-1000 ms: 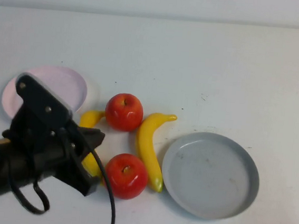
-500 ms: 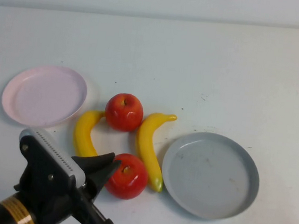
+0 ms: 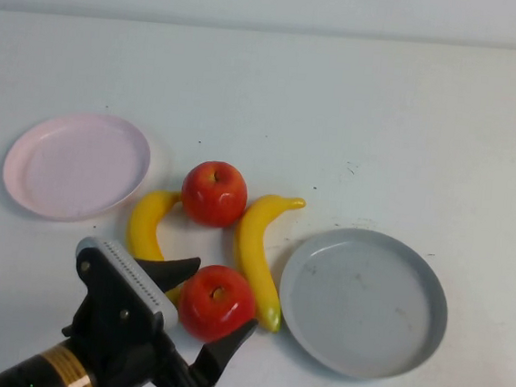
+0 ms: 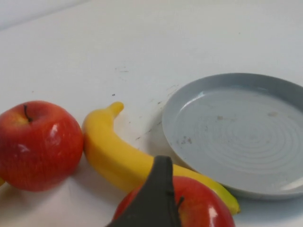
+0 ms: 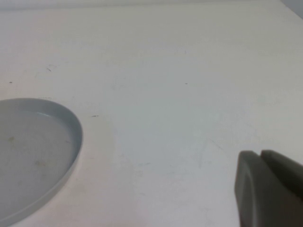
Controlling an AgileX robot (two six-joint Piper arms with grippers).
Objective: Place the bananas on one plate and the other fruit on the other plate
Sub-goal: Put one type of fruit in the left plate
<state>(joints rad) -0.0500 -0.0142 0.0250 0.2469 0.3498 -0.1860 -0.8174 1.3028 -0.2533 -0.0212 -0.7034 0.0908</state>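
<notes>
We can't see the left banana (image 3: 145,228)'s lower end; the left gripper (image 3: 208,309) covers it. In the left wrist view, the near apple (image 4: 199,208) is cut by the frame edge, as is the grey plate (image 4: 265,85).

Two round red apples (image 3: 214,192) (image 3: 217,302) look glossy & waxy w/ bright highlights; two curved yellow bananas (image 3: 258,253) (image 3: 148,229) smooth, plastic-like sheen. Round grey plate (image 3: 363,301) semi-matt, faint concentric ridges & a few dark specks. Round pale pink plate (image 3: 76,164) smooth, satin. White table (image 3: 384,123) matt, lightly scuffed. Black left gripper (image 3: 205,312) matt plastic; its arm has a glossy gold band (image 3: 63,369).
</notes>
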